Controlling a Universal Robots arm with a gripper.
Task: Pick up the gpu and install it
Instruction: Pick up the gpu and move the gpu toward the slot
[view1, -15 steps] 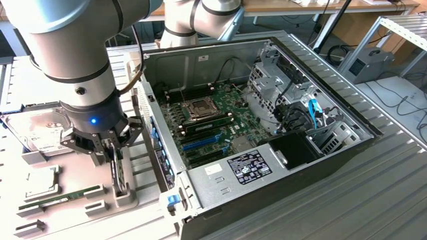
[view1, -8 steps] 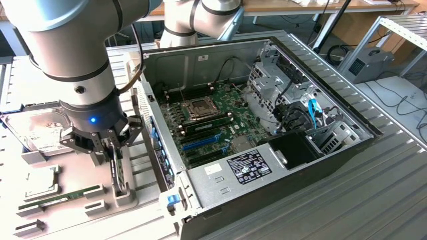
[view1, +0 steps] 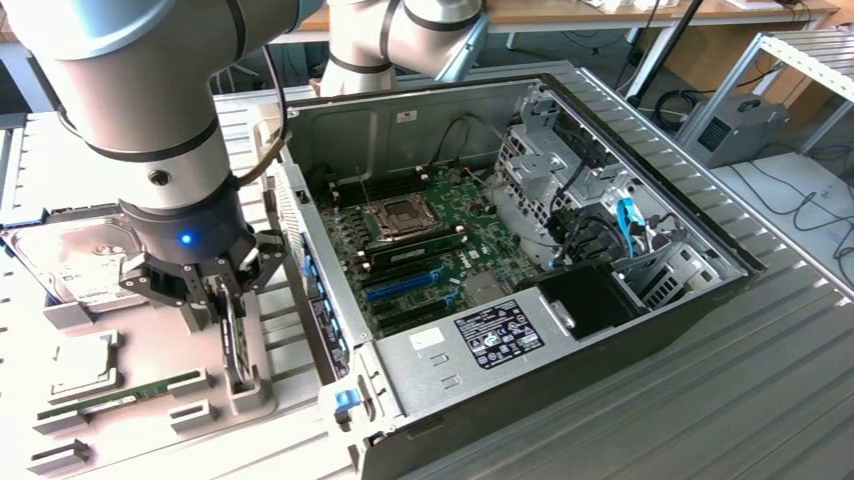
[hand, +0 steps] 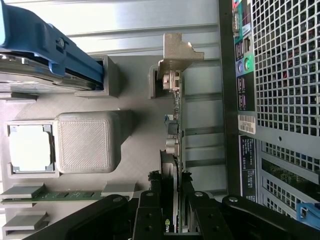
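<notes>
My gripper (view1: 220, 300) is half-closed, its fingers (hand: 151, 200) clamping both faces of the gpu (hand: 175, 125), which stands on edge in its holder (view1: 248, 397) beside the case (view1: 441, 350). I judge a square grip and a straight upward lift best, with no tilt.

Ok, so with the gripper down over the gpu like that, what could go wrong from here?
1. The gpu stands on edge in a slotted grey holder; a tilted lift could bind it there.
2. The computer case sits close beside it, so the card's metal bracket might clip that wall on the way over.
</notes>
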